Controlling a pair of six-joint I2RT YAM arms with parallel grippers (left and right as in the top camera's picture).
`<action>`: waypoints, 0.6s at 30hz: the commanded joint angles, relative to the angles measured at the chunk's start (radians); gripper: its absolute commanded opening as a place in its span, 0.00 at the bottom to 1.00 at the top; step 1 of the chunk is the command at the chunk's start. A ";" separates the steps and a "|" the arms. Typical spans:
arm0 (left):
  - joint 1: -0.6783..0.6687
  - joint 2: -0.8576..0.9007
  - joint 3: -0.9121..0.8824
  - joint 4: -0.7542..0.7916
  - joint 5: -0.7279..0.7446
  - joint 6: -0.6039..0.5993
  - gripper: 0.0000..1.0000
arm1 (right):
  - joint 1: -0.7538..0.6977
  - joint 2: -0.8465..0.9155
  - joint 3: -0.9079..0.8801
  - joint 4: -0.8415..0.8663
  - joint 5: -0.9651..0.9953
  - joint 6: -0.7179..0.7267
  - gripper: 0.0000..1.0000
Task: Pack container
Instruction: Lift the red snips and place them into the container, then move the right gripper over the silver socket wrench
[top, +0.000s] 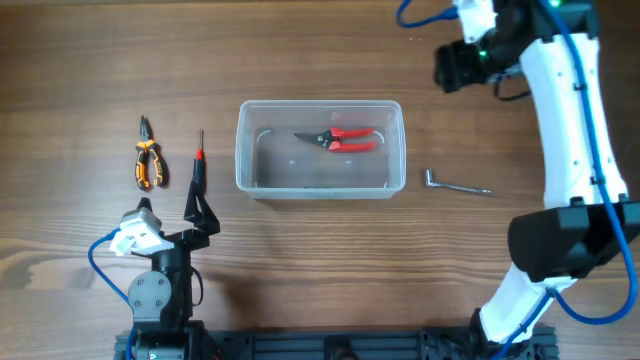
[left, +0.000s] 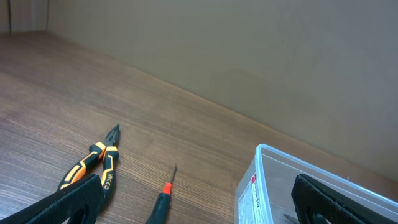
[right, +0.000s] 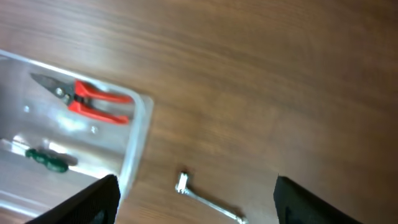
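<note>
Overhead view of a wooden desk (top: 320, 280) with two robot arms. At the lower left of the frame, nearest the robot's base, the left tool (top: 172, 214) rests with its fingers spread wide and nothing between them. Just above it lie two items not yet packed: a screwdriver (top: 197, 170) with a black handle and red collar, and to its left orange-and-black pliers (top: 147, 160), near each other but apart. In the centre of the frame sits the container (top: 243, 150), a clear plastic tub with rounded corners, upright and open-topped. Inside it lie red-handled snips (top: 340, 139), and the right wrist view also shows a small green-handled item (right: 46, 160) along one inner wall. To the right of the tub, apart from it, an L-shaped metal wrench (top: 455, 185) lies flat on the wood. At the upper right of the frame, farthest away, the right tool (top: 458, 66) hangs above the desk with its fingers apart, empty. Packing seems partly done, with three items outside. The likely troubles are these: the screwdriver and pliers lie close enough that reaching for one could knock the other; the thin wrench, flat on the wood, could slip from the fingers; and an item released onto the rim could shove or tip the light tub.
</note>
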 joint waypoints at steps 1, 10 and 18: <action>-0.005 -0.005 -0.001 -0.002 -0.008 -0.013 1.00 | -0.027 -0.002 0.006 -0.024 -0.005 -0.011 0.84; -0.005 -0.005 -0.001 -0.002 -0.008 -0.013 1.00 | -0.031 -0.002 -0.188 0.022 -0.010 -0.163 0.92; -0.005 -0.005 -0.001 -0.002 -0.008 -0.013 1.00 | 0.034 -0.054 -0.221 -0.068 -0.172 -0.143 1.00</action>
